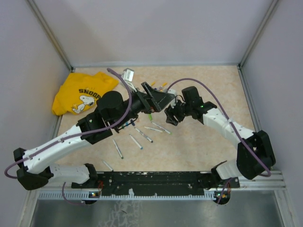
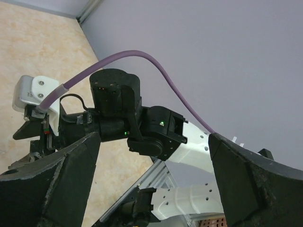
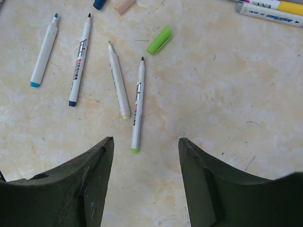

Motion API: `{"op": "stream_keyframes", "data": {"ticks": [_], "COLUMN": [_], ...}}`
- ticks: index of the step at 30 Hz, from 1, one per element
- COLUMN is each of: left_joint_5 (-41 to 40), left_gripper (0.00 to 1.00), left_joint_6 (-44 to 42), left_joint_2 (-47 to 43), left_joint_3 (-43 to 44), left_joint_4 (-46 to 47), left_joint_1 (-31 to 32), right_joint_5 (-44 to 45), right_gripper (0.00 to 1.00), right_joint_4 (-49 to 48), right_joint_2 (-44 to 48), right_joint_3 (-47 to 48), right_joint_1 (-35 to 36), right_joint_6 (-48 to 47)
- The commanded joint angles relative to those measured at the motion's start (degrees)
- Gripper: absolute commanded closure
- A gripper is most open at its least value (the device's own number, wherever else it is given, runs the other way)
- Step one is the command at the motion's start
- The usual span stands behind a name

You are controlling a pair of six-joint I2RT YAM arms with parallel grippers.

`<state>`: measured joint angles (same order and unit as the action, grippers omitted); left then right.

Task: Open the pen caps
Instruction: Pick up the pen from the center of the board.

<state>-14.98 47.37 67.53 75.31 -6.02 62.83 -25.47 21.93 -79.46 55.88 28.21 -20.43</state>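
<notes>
A loose light-green pen cap (image 3: 159, 39) lies on the table, with a blue cap (image 3: 99, 4) and a peach cap (image 3: 125, 4) at the top edge of the right wrist view. Several uncapped white pens lie beside them, one with a green end (image 3: 137, 106) just beyond my right gripper (image 3: 146, 140). That gripper hovers over the table, open, with nothing between its fingers. My left gripper (image 2: 154, 137) is raised at mid-table (image 1: 158, 98), spread wide open and empty, facing the right arm (image 2: 156, 132). Capped pens (image 3: 279, 7) lie at the back middle of the table.
A yellow Snoopy shirt (image 1: 80, 94) lies crumpled at the back left. More pens (image 1: 136, 142) are scattered on the beige tabletop in front of the left arm. A small white-grey camera (image 1: 128, 74) sits on the left arm's wrist. Grey walls enclose the table on three sides.
</notes>
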Motion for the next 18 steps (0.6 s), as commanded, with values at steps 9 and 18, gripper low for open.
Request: {"op": "stream_keyframes", "data": {"ticks": [9,18], "left_joint_5": [-20.44,-1.34], "left_gripper": [0.00,0.00], "left_joint_6": [-24.70,-19.37], "left_joint_2": [-12.10,-15.81], "left_joint_3": [-26.90,-42.02], "left_joint_4": [22.77,24.50], "left_joint_1": [0.34,-19.90], "right_joint_5": [-1.13,-1.87], "right_gripper": [0.43,0.43], "right_joint_4": [-1.25,-1.14], "right_joint_2": [2.42,2.77], "right_joint_3": [0.00,-0.14], "right_joint_1": [-0.70,-0.78], "right_joint_6": [-0.80,-1.18]}}
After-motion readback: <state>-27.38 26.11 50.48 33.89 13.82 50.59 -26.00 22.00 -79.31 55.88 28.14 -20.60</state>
